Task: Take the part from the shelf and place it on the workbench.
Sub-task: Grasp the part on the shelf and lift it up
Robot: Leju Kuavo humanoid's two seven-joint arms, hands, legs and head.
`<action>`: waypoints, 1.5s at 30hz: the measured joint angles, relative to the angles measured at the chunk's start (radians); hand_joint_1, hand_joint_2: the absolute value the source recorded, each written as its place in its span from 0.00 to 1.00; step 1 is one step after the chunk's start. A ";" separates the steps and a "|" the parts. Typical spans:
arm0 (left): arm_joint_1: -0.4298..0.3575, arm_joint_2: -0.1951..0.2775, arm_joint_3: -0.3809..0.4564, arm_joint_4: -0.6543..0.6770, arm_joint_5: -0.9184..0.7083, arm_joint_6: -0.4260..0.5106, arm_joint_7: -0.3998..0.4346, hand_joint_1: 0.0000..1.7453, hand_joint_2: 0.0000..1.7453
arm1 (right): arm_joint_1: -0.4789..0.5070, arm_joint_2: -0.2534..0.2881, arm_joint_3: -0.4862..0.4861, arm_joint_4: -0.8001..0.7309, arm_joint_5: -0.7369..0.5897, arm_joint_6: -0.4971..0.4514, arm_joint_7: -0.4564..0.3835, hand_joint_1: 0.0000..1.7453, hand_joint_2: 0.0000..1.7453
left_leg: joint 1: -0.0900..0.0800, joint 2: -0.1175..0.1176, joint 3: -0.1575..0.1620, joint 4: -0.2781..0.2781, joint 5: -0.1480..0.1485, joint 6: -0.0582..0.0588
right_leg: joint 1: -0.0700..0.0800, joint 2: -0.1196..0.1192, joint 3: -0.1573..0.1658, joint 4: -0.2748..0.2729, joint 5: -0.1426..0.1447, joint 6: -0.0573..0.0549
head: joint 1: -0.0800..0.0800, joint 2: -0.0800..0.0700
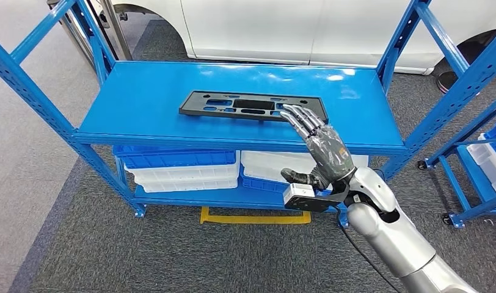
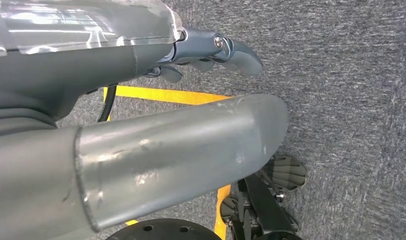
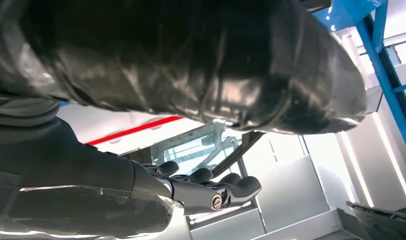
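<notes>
The flat black slotted plastic part (image 1: 253, 106) lies mid-shelf on the blue metal shelf (image 1: 142, 104), toward its front edge. The right hand (image 1: 322, 143) reaches for it, fingers (image 1: 300, 119) spread straight over its right end, holding nothing. Judged the reaching step; next comes closing on that end.

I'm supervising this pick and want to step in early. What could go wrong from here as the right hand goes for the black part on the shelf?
The right hand reaches only the near right end of the long flat black part; lifted from there, it may tip or slip. Fingers could also push the part across the smooth blue shelf rather than get under it.
</notes>
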 joint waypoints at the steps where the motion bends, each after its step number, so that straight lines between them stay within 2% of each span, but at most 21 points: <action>1: 0.000 0.000 0.000 0.000 0.000 0.000 -0.001 0.00 0.00 | 0.000 0.000 0.004 0.000 -0.002 -0.003 0.001 0.00 0.00 | 0.000 0.000 0.000 0.000 0.000 0.000 | 0.000 0.000 0.000 0.000 0.000 0.000 | 0.000 0.000; 17: 0.001 0.000 0.000 0.001 0.006 0.005 -0.002 0.00 0.00 | 0.002 -0.008 0.030 0.004 -0.018 -0.027 0.011 0.00 0.00 | 0.000 0.000 0.000 0.000 0.000 0.000 | 0.000 0.000 0.000 0.000 0.000 0.000 | 0.000 0.000; 21: 0.000 0.001 0.000 0.002 0.006 0.006 -0.003 0.00 0.00 | 0.005 -0.010 0.031 0.005 -0.021 -0.031 0.012 0.00 0.00 | -0.005 0.000 -0.004 0.008 -0.002 0.010 | -0.007 0.000 -0.001 -0.006 0.005 0.009 | 0.000 0.000; 24: 0.000 0.001 0.000 0.002 0.003 0.006 -0.004 0.00 0.00 | 0.006 -0.011 0.031 0.005 -0.022 -0.033 0.012 0.00 0.00 | 0.001 0.005 0.010 -0.024 0.013 0.026 | -0.004 -0.001 -0.002 -0.002 0.000 0.017 | 0.000 0.000; 25: 0.000 0.000 -0.001 0.002 0.003 0.006 -0.004 0.00 0.00 | 0.006 -0.012 0.031 0.005 -0.022 -0.034 0.012 0.00 0.00 | 0.004 0.007 0.017 -0.037 0.019 0.032 | -0.003 -0.001 -0.014 0.023 -0.013 0.019 | 0.000 0.000; 26: 0.000 0.000 -0.001 0.002 0.002 0.006 -0.003 0.00 0.00 | 0.007 -0.013 0.031 0.006 -0.023 -0.035 0.012 0.00 0.00 | 0.006 0.009 0.021 -0.044 0.022 0.035 | -0.003 -0.002 -0.043 0.075 -0.037 0.020 | 0.000 0.000; 28: 0.000 0.000 -0.003 0.003 0.001 0.005 -0.003 0.00 0.00 | 0.012 -0.016 0.032 0.010 -0.023 -0.036 0.013 0.00 0.00 | 0.006 0.010 0.023 -0.045 0.021 0.038 | -0.006 -0.001 -0.125 0.207 -0.082 0.025 | 0.001 0.000; 29: 0.001 0.000 -0.004 0.003 0.000 0.005 -0.003 0.00 0.00 | 0.016 -0.018 0.032 0.012 -0.023 -0.036 0.014 0.00 0.00 | 0.005 0.010 0.024 -0.044 0.018 0.037 | -0.009 -0.002 -0.160 0.254 -0.085 0.028 | 0.001 0.000; 30: 0.001 0.000 -0.004 0.004 0.000 0.005 -0.003 0.00 0.00 | 0.019 -0.018 0.032 0.014 -0.023 -0.036 0.014 0.00 0.00 | 0.006 0.009 0.026 -0.041 0.013 0.035 | -0.012 -0.002 -0.175 0.258 -0.064 0.031 | 0.001 0.000; 31: 0.002 0.000 -0.005 0.004 -0.001 0.005 -0.003 0.00 0.00 | 0.020 -0.019 0.032 0.016 -0.023 -0.037 0.014 0.00 0.00 | 0.007 0.008 0.029 -0.037 0.006 0.031 | -0.017 -0.002 -0.170 0.223 -0.024 0.034 | 0.001 0.000; 32: 0.002 0.000 -0.006 0.004 -0.002 0.004 -0.003 0.00 0.00 | 0.021 -0.019 0.032 0.017 -0.023 -0.037 0.014 0.00 0.00 | 0.008 0.006 0.033 -0.030 -0.003 0.026 | -0.021 -0.002 -0.151 0.160 0.023 0.037 | 0.001 0.000; 33: 0.003 0.001 -0.007 0.005 -0.002 0.004 -0.003 0.00 0.00 | 0.021 -0.019 0.033 0.018 -0.023 -0.037 0.014 0.00 0.00 | 0.009 0.005 0.033 -0.022 -0.013 0.019 | -0.023 -0.001 -0.130 0.105 0.055 0.039 | 0.001 0.000; 34: 0.002 0.001 -0.007 0.007 -0.004 0.004 -0.003 0.00 0.00 | 0.022 -0.020 0.033 0.019 -0.024 -0.037 0.014 0.00 0.00 | 0.008 0.003 0.031 -0.011 -0.022 0.011 | -0.023 0.002 -0.112 0.062 0.071 0.036 | 0.001 0.000; 35: 0.001 0.002 -0.008 0.008 -0.005 0.004 -0.003 0.00 0.00 | 0.024 -0.020 0.033 0.020 -0.025 -0.038 0.015 0.00 0.00 | 0.007 0.002 0.027 -0.003 -0.029 0.004 | -0.021 0.004 -0.106 0.042 0.071 0.031 | 0.000 0.000; 39: -0.002 0.001 -0.015 0.009 -0.009 0.004 -0.004 0.00 0.00 | 0.028 -0.021 0.035 0.021 -0.025 -0.041 0.017 0.00 0.00 | 0.012 0.008 0.021 0.014 -0.047 -0.014 | -0.014 0.005 -0.100 0.039 0.051 0.001 | 0.000 0.000; 40: -0.003 0.000 -0.017 0.009 -0.010 0.004 -0.004 0.00 0.00 | 0.027 -0.021 0.035 0.020 -0.025 -0.041 0.017 0.00 0.00 | 0.012 0.015 0.008 0.044 -0.062 -0.019 | -0.015 0.003 -0.093 0.036 0.049 -0.006 | -0.001 0.000; 41: -0.004 0.000 -0.018 0.009 -0.010 0.004 -0.004 0.00 0.00 | 0.027 -0.021 0.035 0.020 -0.025 -0.041 0.017 0.00 0.00 | 0.013 0.022 -0.018 0.097 -0.085 -0.023 | -0.015 0.000 -0.086 0.033 0.045 -0.012 | -0.001 0.000; 43: -0.005 0.000 -0.019 0.009 -0.010 0.004 -0.004 0.00 0.00 | 0.027 -0.021 0.035 0.020 -0.025 -0.041 0.017 0.00 0.00 | 0.013 0.029 -0.103 0.242 -0.132 -0.027 | -0.012 -0.005 -0.077 0.032 0.038 -0.019 | -0.001 0.000; 44: -0.004 0.001 -0.020 0.009 -0.010 0.004 -0.004 0.00 0.00 | 0.028 -0.021 0.035 0.020 -0.025 -0.041 0.017 0.00 0.00 | 0.013 0.029 -0.141 0.295 -0.140 -0.026 | -0.010 -0.007 -0.073 0.032 0.034 -0.021 | -0.001 0.000; 45: -0.003 0.001 -0.021 0.009 -0.010 0.004 -0.004 0.00 0.00 | 0.028 -0.021 0.035 0.020 -0.025 -0.041 0.017 0.00 0.00 | 0.013 0.029 -0.163 0.314 -0.126 -0.024 | -0.009 -0.007 -0.068 0.032 0.030 -0.021 | -0.001 0.000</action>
